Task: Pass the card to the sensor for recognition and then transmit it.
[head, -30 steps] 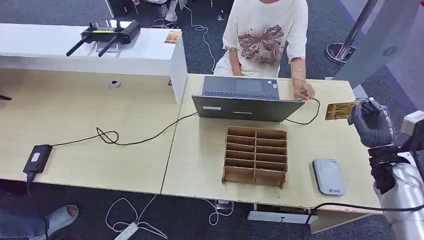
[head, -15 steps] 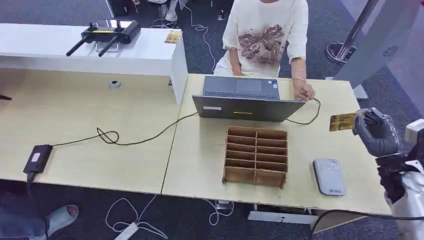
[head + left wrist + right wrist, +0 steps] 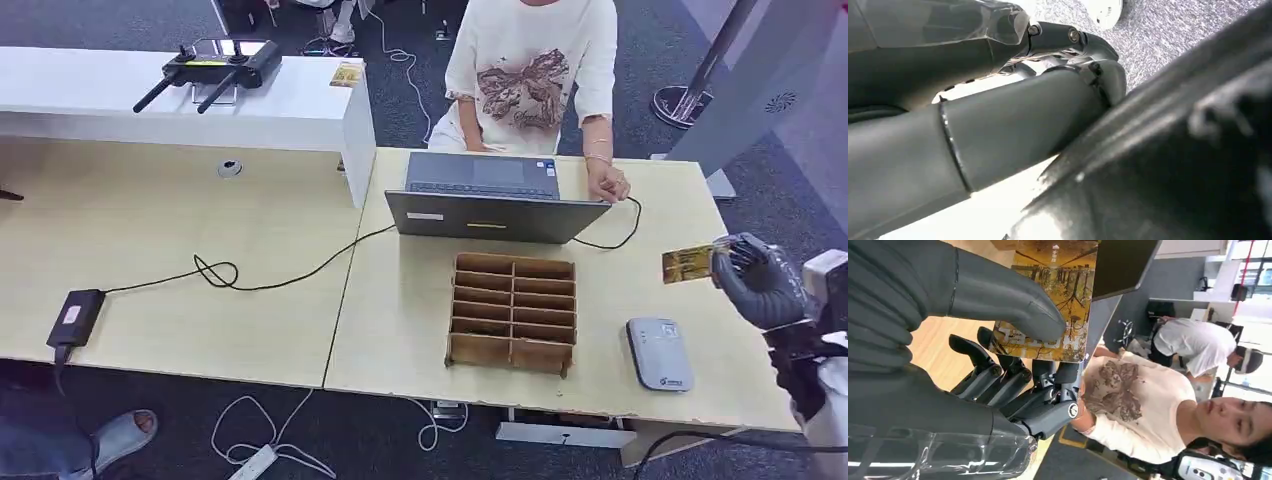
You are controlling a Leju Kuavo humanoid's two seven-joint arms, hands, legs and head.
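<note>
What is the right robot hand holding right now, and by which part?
The right robot hand holds the thin yellow-brown picture card, pinched by one end between the thick grey thumb and the darker fingers; the rest sticks out free.

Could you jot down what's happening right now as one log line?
right hand: holds card above table | card reader: on table, untouched | stage: before scan
</note>
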